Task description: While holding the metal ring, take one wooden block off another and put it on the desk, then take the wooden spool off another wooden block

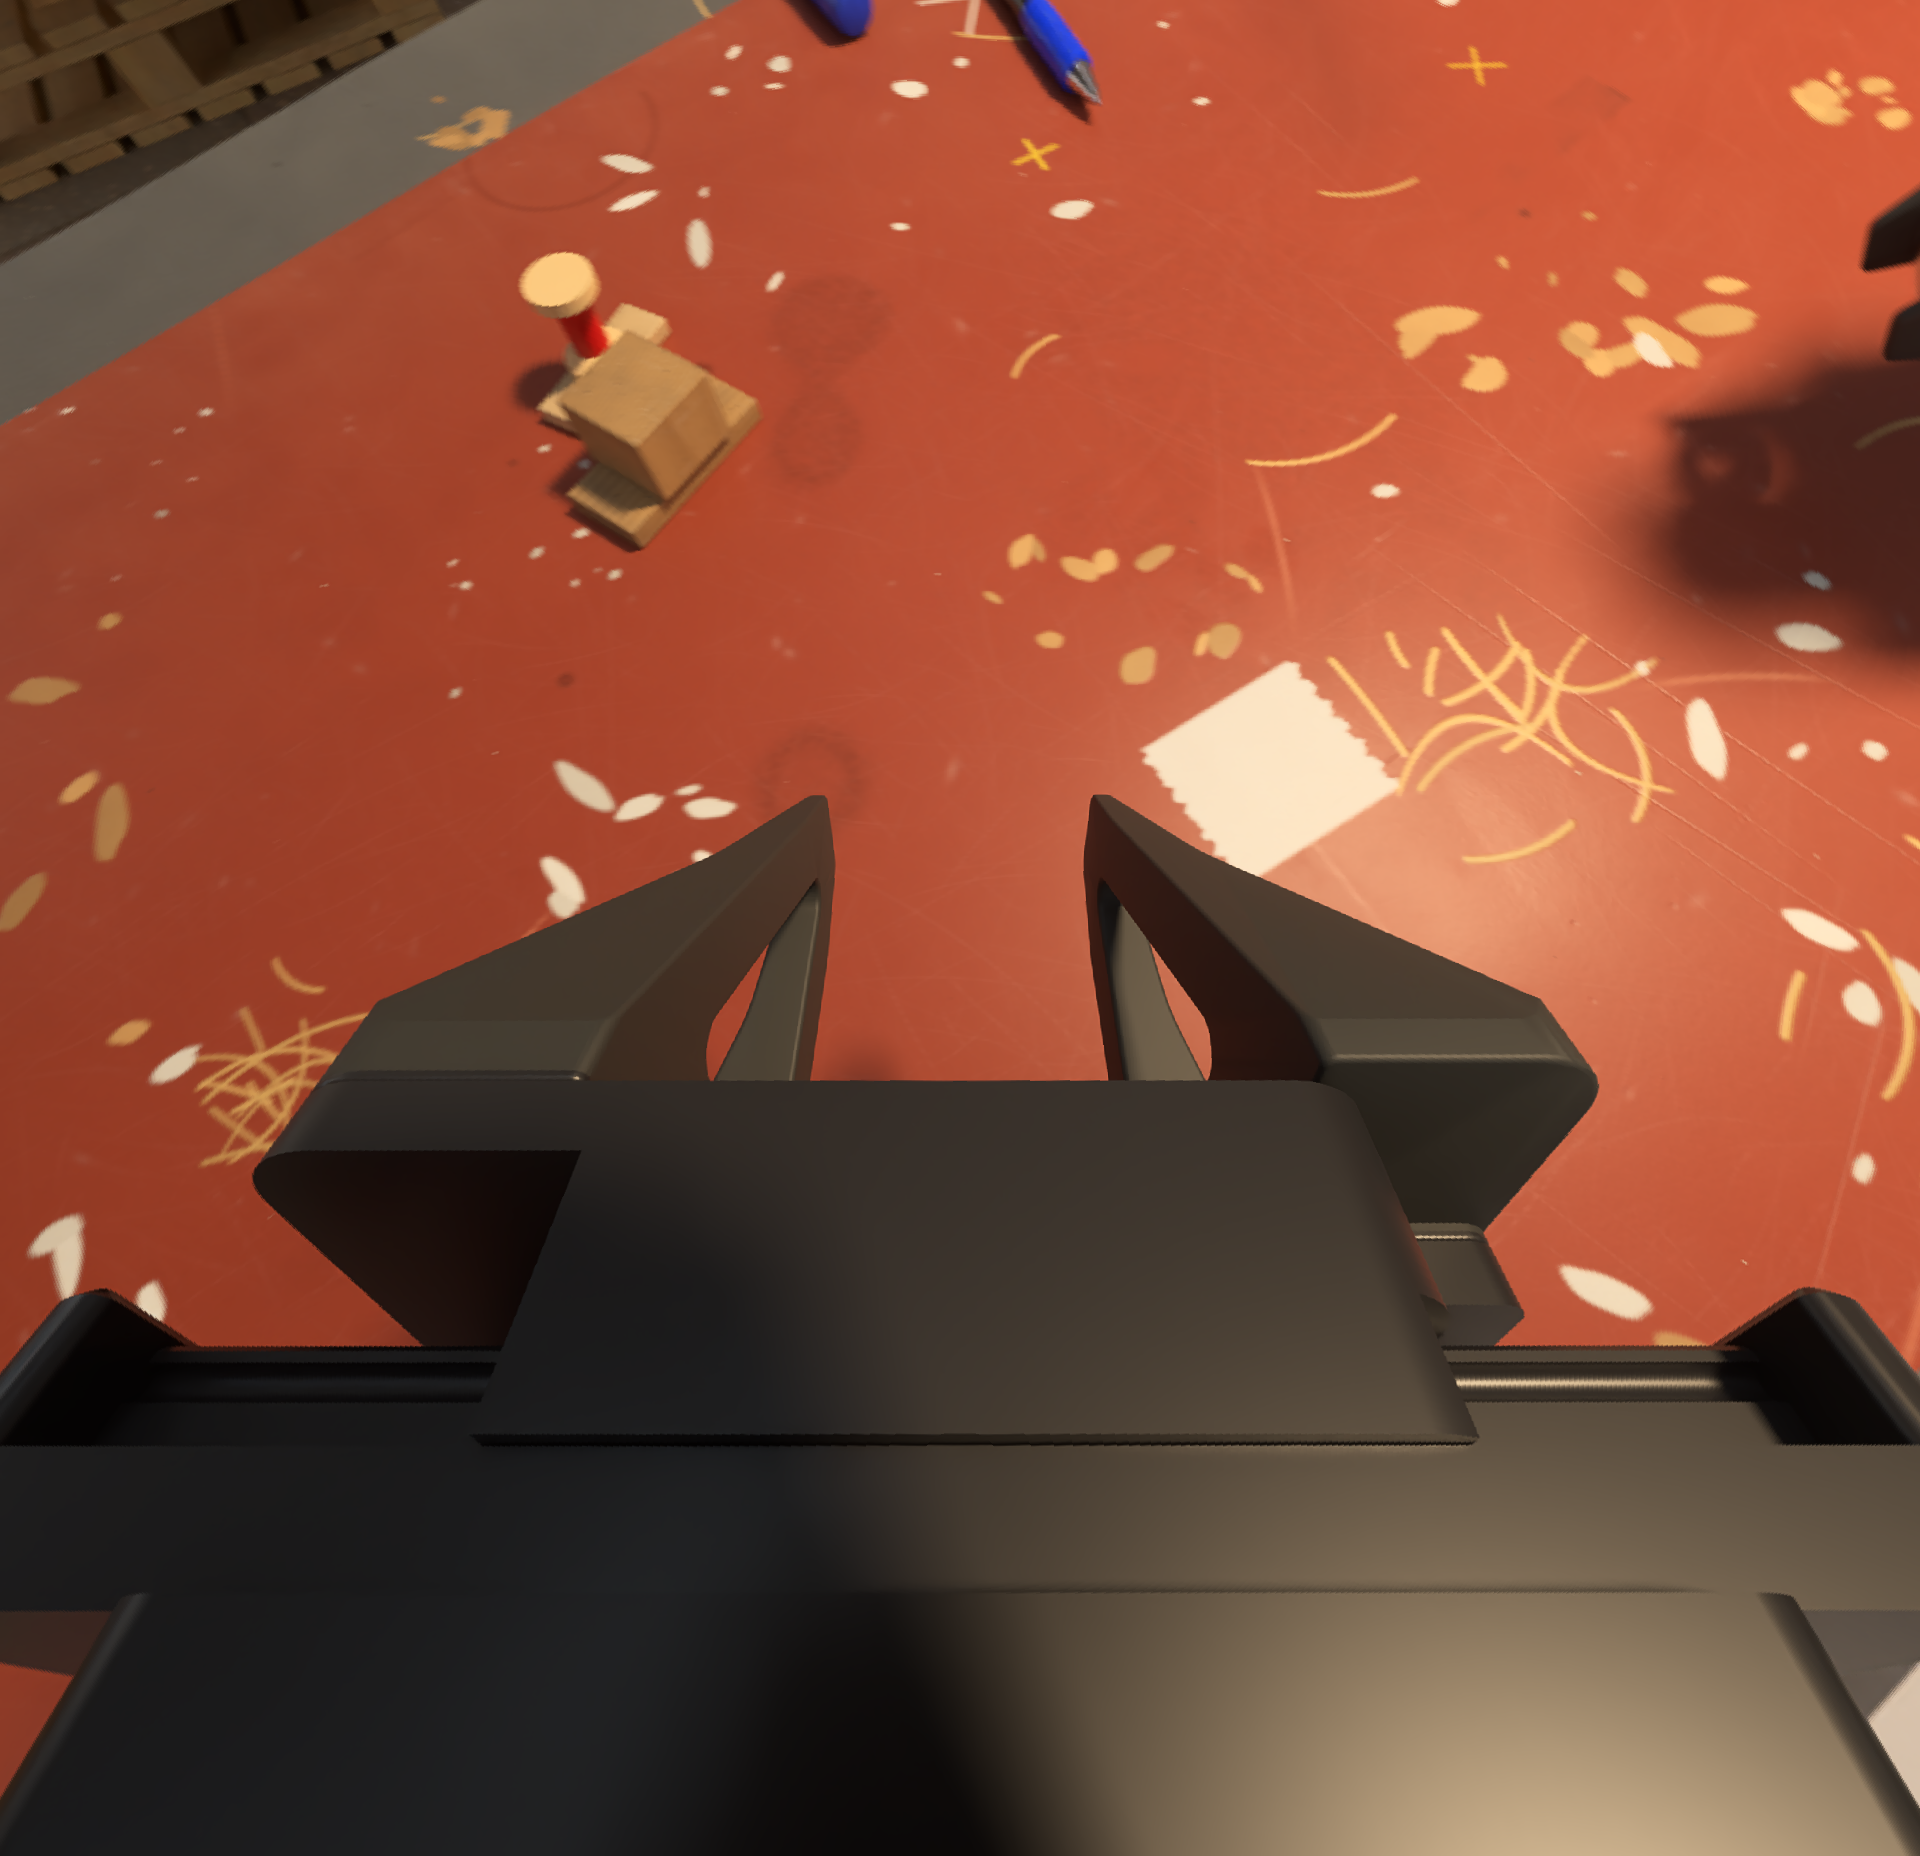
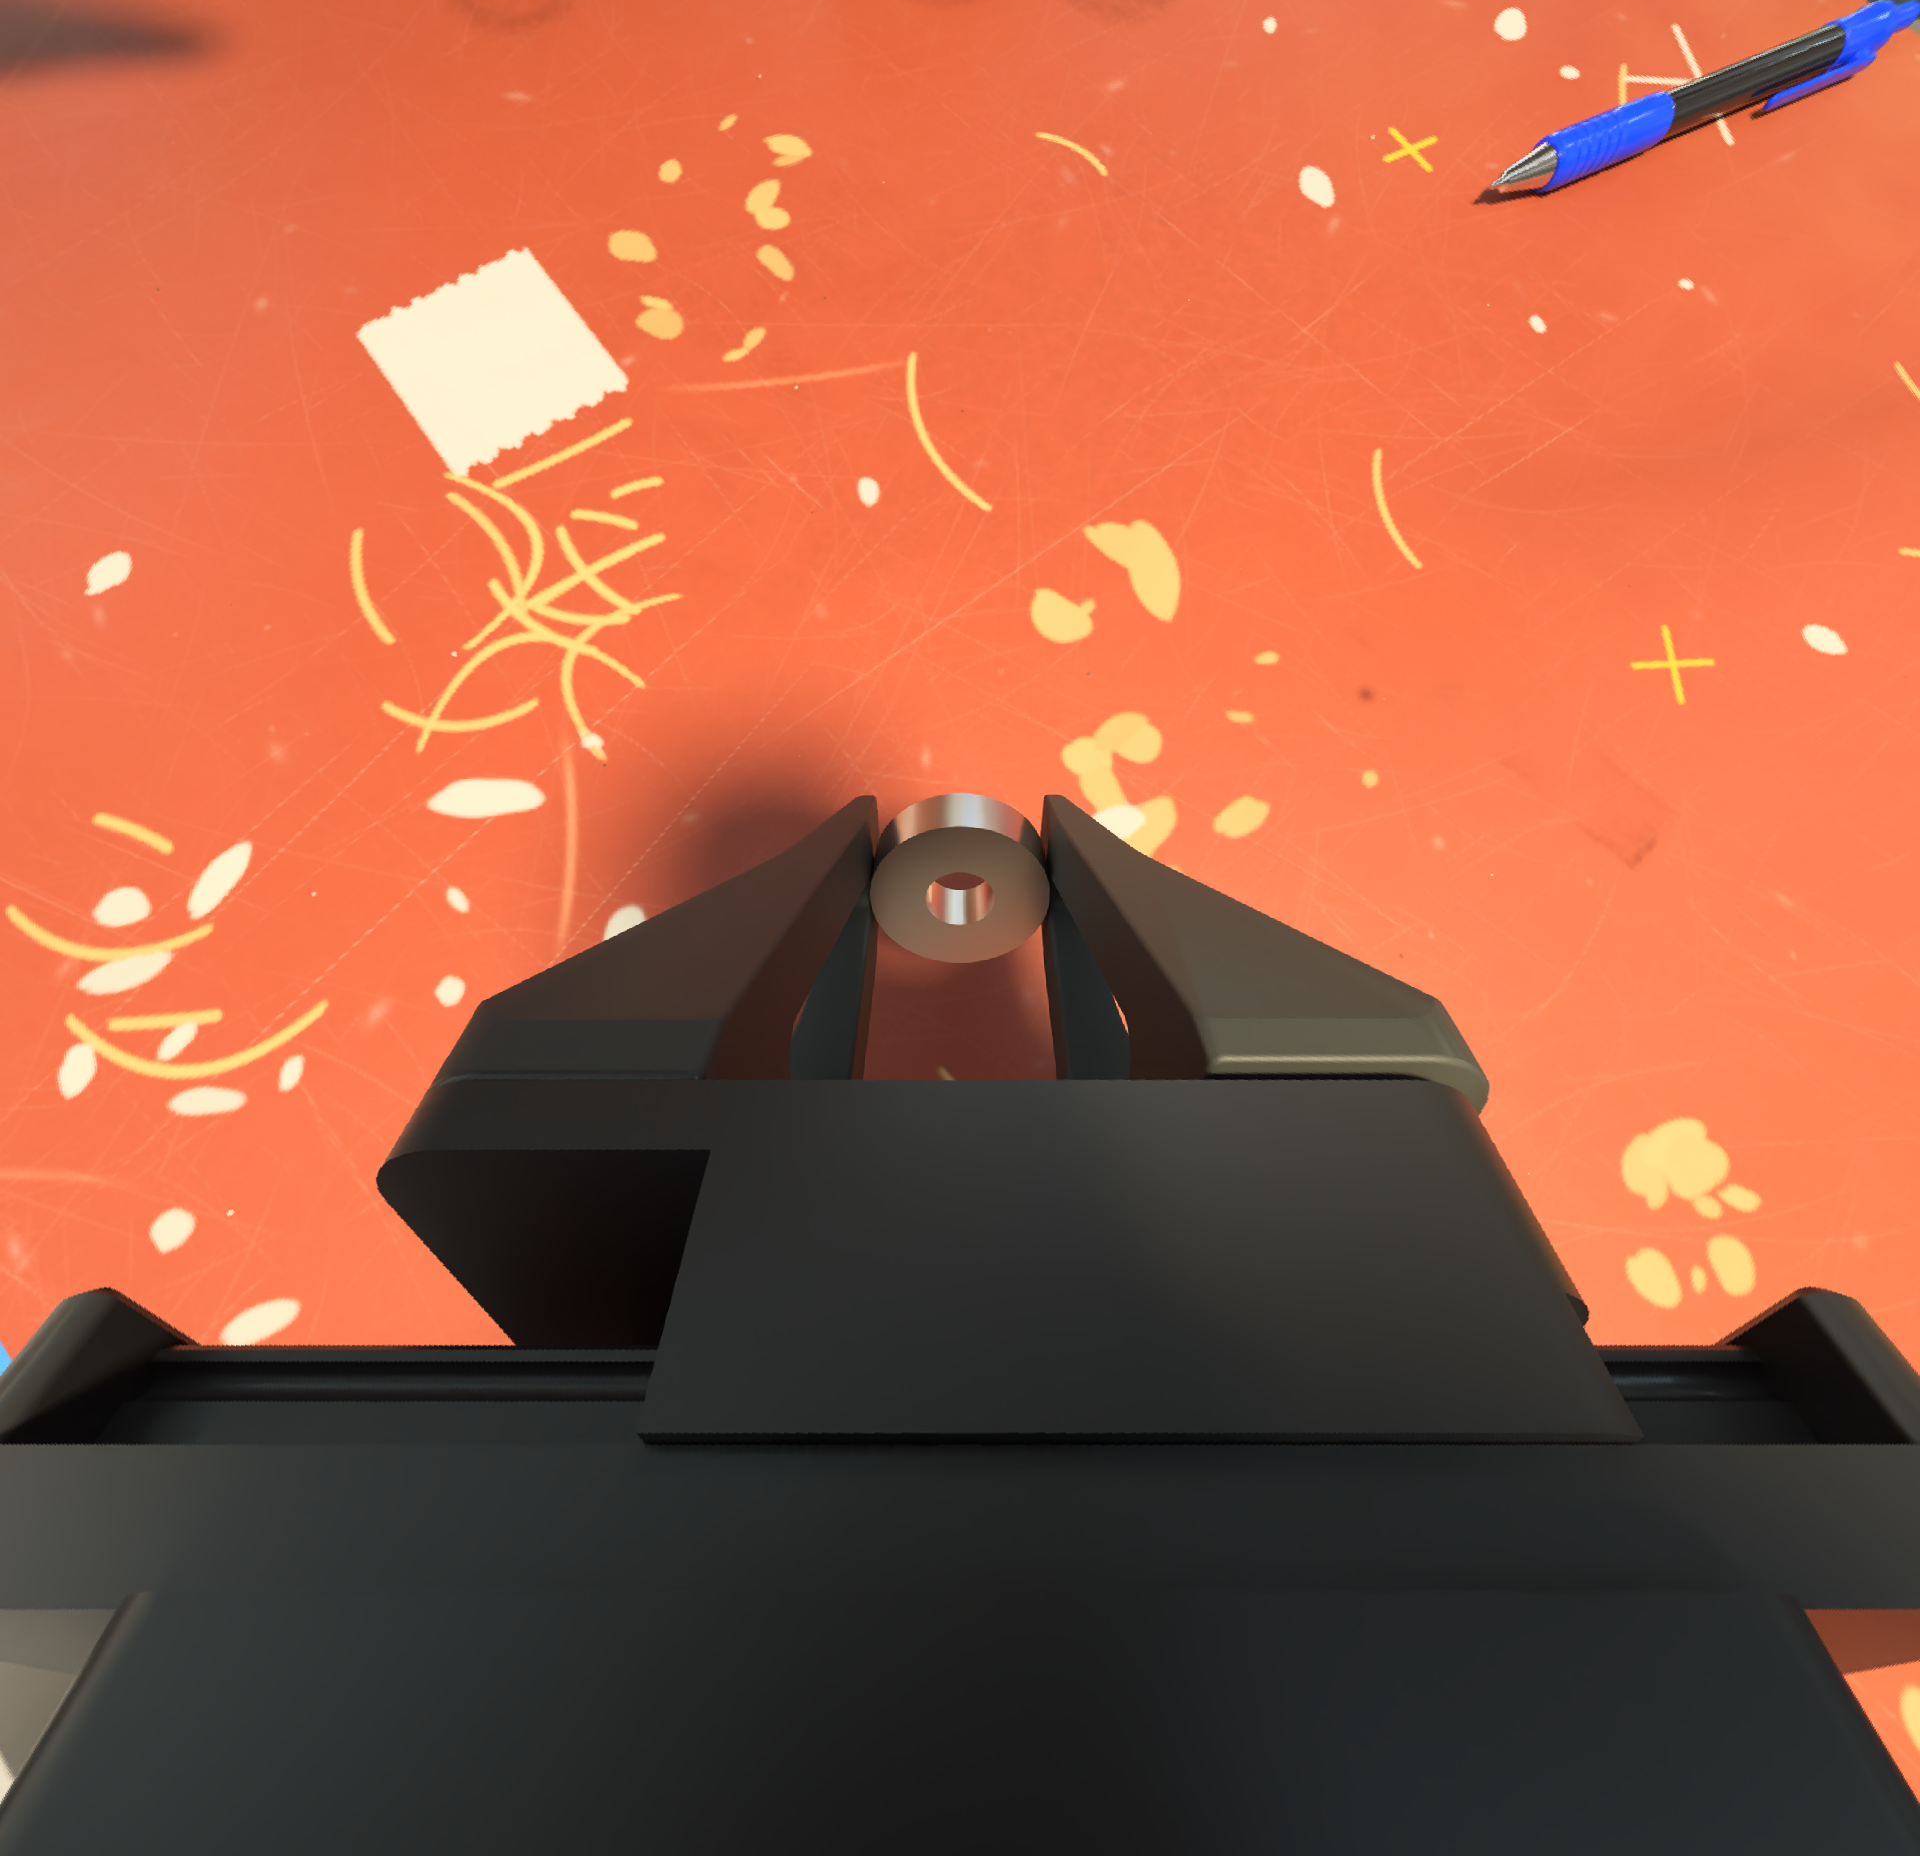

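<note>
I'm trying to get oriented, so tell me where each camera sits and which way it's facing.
Left wrist view: on the open left gripper, looking down across the desk toward the wooden blocks and wooden spool.
Right wrist view: on the right gripper, shut on the metal ring, facing the desk.
Shared: pen, white paper square.

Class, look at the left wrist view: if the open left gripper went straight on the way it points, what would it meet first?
Most likely the bare red desk. The left gripper is open and empty, and the wooden blocks and spool lie off to the left of its line, though depth is hard to judge.
</note>
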Controlling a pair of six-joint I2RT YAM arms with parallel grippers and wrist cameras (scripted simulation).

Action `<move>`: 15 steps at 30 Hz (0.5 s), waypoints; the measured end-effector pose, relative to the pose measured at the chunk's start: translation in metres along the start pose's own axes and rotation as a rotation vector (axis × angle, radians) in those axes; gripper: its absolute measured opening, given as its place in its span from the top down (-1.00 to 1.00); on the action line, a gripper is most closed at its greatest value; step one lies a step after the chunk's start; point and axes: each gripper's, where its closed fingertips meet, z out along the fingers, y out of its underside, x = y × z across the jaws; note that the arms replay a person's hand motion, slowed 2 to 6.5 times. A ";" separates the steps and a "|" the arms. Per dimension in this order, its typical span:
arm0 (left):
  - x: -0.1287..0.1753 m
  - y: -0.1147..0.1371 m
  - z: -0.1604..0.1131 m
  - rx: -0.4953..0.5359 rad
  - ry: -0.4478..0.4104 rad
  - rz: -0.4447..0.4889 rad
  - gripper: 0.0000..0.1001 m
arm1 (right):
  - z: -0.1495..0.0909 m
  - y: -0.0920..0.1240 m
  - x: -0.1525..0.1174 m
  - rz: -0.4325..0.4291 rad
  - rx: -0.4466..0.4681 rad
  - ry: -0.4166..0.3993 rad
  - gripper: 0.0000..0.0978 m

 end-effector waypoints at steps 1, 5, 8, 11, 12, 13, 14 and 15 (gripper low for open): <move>-0.006 0.000 -0.002 0.004 -0.016 -0.011 0.18 | 0.000 0.000 0.000 0.000 0.000 0.000 0.47; -0.046 -0.001 -0.017 0.031 -0.138 -0.082 0.17 | -0.001 -0.001 0.000 -0.002 0.002 0.001 0.47; -0.073 -0.001 -0.027 0.045 -0.222 -0.124 0.10 | -0.001 -0.001 0.000 -0.003 0.004 0.002 0.47; -0.092 0.002 -0.033 0.044 -0.274 -0.150 0.03 | -0.002 -0.001 -0.001 -0.004 0.005 0.002 0.47; -0.097 0.004 -0.034 0.044 -0.287 -0.158 0.02 | -0.002 -0.001 -0.001 -0.004 0.006 0.002 0.47; -0.102 0.005 -0.036 0.045 -0.300 -0.165 0.01 | -0.002 -0.001 -0.001 -0.004 0.006 0.002 0.47; -0.106 0.006 -0.037 0.046 -0.311 -0.172 0.01 | -0.002 -0.001 -0.002 -0.004 0.006 0.002 0.47; -0.110 0.006 -0.037 0.048 -0.320 -0.178 0.01 | -0.002 -0.001 -0.002 -0.005 0.006 0.001 0.47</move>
